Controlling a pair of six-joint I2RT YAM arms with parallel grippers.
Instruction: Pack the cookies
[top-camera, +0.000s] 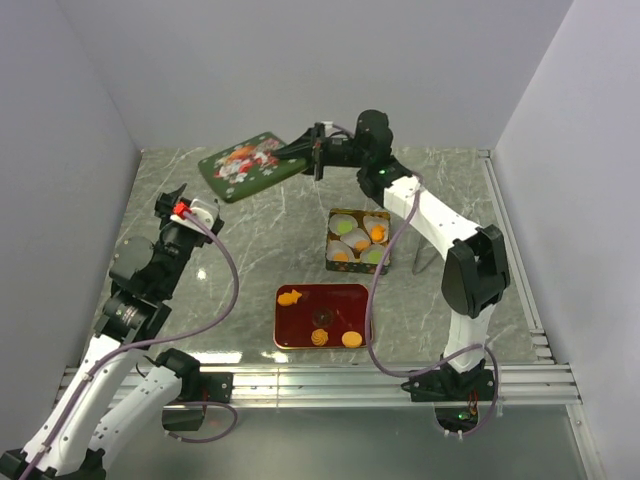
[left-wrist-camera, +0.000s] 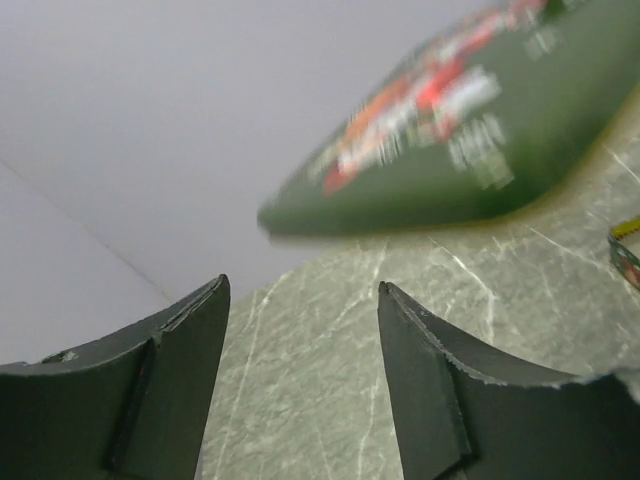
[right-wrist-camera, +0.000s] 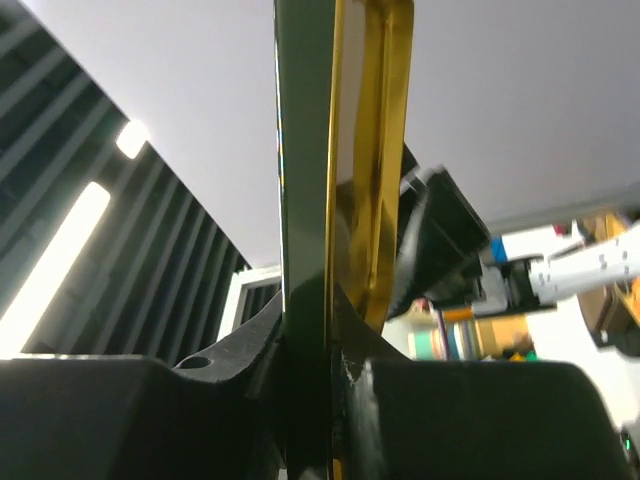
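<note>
The right pincer is clenched on the right-hand edge of the green lid. It holds the lid tilted off the table at the far left, with the long axis running leftward away from the fingers. The right wrist view shows the lid's rim wedged edge-on between the jaws. The open tin that the lid probably belongs to sits nearer and to the right of it, beside the right arm's forearm, so that arm looks better placed to carry it over. The left pincer is released with nothing between its jaws; it sits just near-left of the lid and apart from it. The tin holds white paper cups with green and orange cookies among them. Closer to the arm bases, the red tray carries three loose pieces: a fish cookie, a swirl cookie and an orange round cookie. As I judge it, the tin's cups are all filled and the tin can now be closed. The left pincer is the free one, with the tray to its near right.
</note>
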